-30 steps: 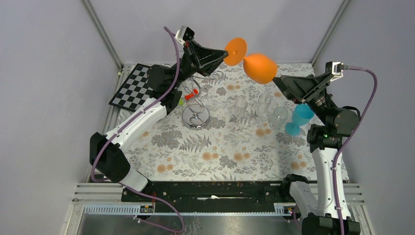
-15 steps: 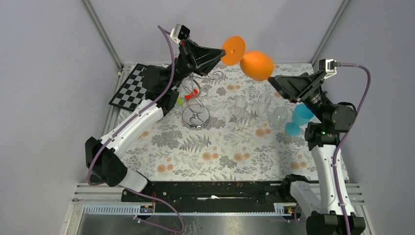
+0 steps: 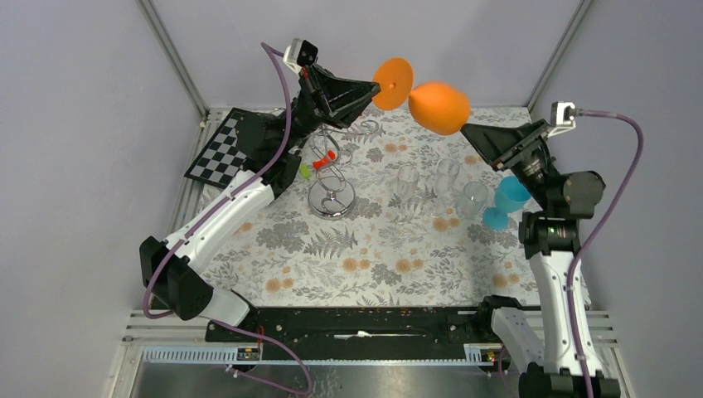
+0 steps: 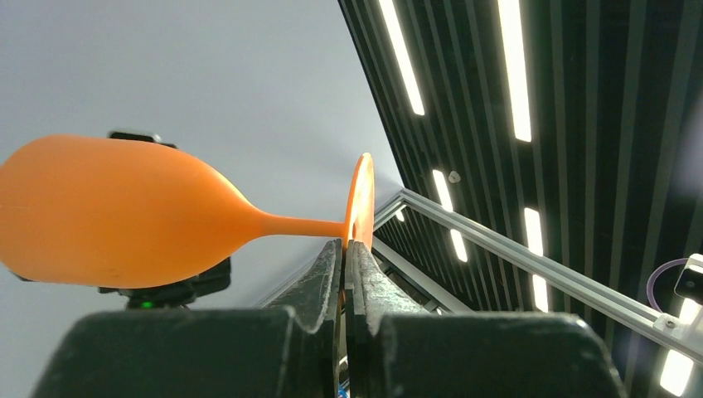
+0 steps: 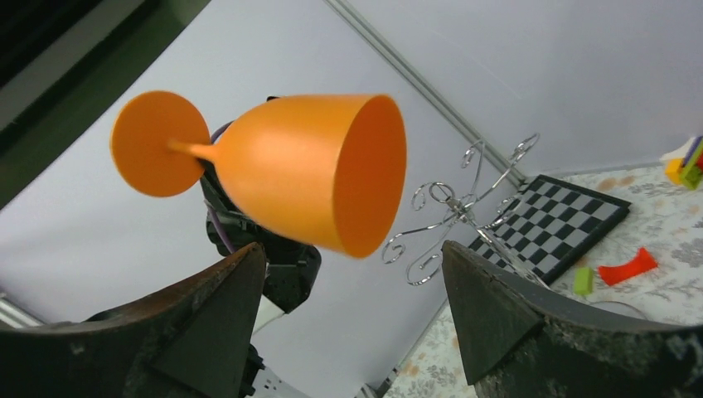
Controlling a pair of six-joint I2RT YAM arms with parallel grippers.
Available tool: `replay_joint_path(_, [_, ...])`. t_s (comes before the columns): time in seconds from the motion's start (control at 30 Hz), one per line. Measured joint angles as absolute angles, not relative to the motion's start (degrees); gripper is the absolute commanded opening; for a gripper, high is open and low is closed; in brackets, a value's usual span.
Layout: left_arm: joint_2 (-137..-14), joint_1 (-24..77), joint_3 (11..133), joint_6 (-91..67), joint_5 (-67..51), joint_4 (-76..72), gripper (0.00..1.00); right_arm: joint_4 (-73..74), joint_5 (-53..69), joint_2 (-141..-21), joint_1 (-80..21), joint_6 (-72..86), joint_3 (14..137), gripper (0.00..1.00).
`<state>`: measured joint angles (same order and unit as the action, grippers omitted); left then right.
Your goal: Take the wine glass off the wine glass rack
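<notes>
The left gripper [image 3: 373, 86] is pinching the flat foot of an orange wine glass [image 3: 439, 108], holding it sideways in the air above the far edge of the table [image 3: 348, 249]. The glass is hanging clear of the silver wine glass rack [image 3: 332, 201], which is standing toward the far left corner. The right gripper [image 3: 469, 131] is hovering just beside the bowl's open mouth, its fingers spread wide and gripping nothing.
</notes>
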<state>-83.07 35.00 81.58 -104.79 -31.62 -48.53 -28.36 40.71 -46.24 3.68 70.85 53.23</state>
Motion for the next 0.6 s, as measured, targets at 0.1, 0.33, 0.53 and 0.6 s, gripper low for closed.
replay_joint_path(0.1, [-82.9,35.2,81.6,-104.8,-31.6,-48.5,0.0,-35.0,41.5,-50.3,3.2,74.8,52.5,0.84])
replay_joint_path(0.33, [-82.8,35.6,81.6,-105.2,-31.6,-48.8,0.0,-49.6,43.7,-51.8,1.4,81.8,52.4,0.78])
replay_joint_path(0.53, [-82.6,36.3,80.8,-106.6,-31.4,-50.4,0.0,-63.6,45.0,-53.8,0.6,88.5,53.3,0.54])
replay_joint_path(0.6, [-82.5,36.3,80.8,-107.1,-31.4,-51.3,0.0,-65.9,45.1,-54.7,-0.1,89.8,53.4,0.46])
